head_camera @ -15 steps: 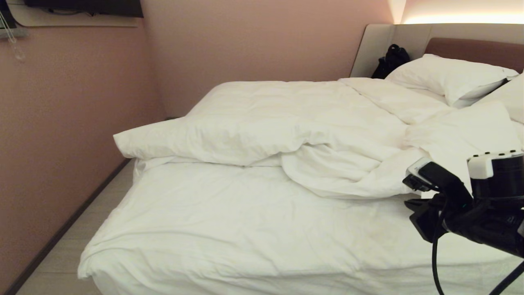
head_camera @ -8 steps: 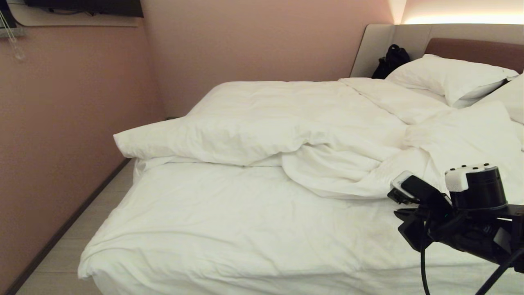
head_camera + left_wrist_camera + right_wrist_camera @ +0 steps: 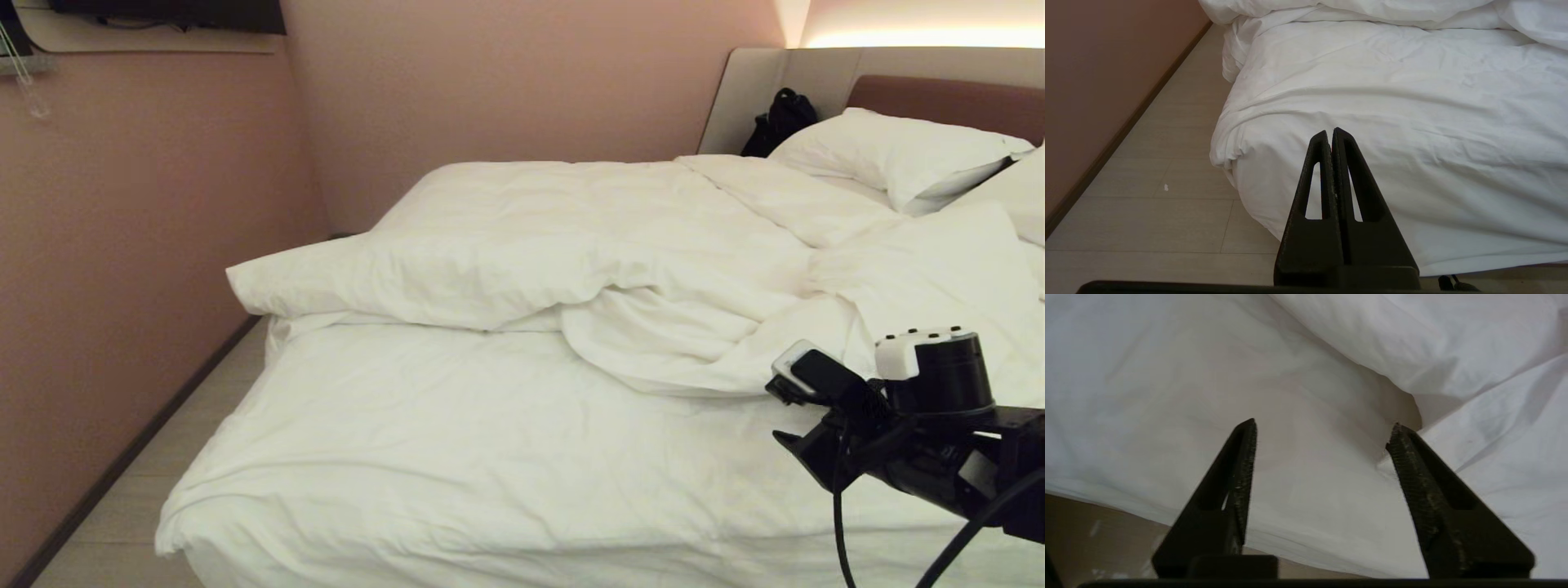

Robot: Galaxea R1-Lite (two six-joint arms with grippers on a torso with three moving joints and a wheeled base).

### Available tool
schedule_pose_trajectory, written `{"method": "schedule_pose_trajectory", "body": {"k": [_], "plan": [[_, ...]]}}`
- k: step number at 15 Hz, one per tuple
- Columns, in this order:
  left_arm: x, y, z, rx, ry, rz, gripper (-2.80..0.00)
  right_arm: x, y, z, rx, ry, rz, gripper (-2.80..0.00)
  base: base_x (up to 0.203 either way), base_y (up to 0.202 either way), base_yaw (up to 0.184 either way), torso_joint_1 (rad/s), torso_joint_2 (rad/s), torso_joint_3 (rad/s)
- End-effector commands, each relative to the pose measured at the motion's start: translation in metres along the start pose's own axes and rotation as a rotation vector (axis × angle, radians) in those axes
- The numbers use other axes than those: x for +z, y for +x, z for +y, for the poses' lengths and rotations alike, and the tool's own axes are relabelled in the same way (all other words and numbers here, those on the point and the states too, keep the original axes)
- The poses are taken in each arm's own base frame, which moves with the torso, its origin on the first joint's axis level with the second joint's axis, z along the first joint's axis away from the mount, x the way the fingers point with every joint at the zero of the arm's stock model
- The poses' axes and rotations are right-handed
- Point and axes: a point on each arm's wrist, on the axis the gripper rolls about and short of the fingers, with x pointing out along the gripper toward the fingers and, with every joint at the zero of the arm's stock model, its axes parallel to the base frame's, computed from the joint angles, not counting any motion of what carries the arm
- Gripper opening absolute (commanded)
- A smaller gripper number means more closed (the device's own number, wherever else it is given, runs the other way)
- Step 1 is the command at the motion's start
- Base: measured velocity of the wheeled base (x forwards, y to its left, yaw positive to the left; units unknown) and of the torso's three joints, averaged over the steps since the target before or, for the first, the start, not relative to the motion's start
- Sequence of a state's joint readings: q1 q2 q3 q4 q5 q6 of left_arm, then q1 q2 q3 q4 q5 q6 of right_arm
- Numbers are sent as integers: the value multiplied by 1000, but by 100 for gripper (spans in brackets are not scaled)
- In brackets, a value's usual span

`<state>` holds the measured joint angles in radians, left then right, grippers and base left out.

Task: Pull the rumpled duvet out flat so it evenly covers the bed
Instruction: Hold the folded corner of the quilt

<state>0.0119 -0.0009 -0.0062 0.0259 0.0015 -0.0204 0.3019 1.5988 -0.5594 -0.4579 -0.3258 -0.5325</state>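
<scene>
A: Where is the duvet (image 3: 571, 245) lying on the bed (image 3: 457, 457)?

B: It is bunched toward the far side, long axis across the bed, one corner past the left edge.

A: Which step is in hand?

B: The reach. The right gripper (image 3: 1321, 435), fingers apart, is held by the near fold; closing on that hem is called for. The left gripper (image 3: 1332, 134), fingers together, is parked at the foot corner.

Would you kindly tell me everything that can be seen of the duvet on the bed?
The duvet is plain white, thick and puffy, with soft creases. It lies bunched over the far half of the bed, toward the back wall, leaving the sheet below bare. One corner juts out past the left edge; its lower edge is folded and rumpled near the middle. The right end effector, open, is close to a fold, not gripping it.
</scene>
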Motion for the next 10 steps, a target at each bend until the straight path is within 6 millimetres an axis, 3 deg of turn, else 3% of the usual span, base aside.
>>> {"method": "schedule_pose_trajectory", "body": {"k": [1,10], "plan": [[0,0,0,0,-1,1,-280,3,9,3,-65,-35,43,0,0,0,0,0,0,0],[0,0,0,0,-1,1,-280,19,44,5,-171,-72,97,0,0,0,0,0,0,0]]}}
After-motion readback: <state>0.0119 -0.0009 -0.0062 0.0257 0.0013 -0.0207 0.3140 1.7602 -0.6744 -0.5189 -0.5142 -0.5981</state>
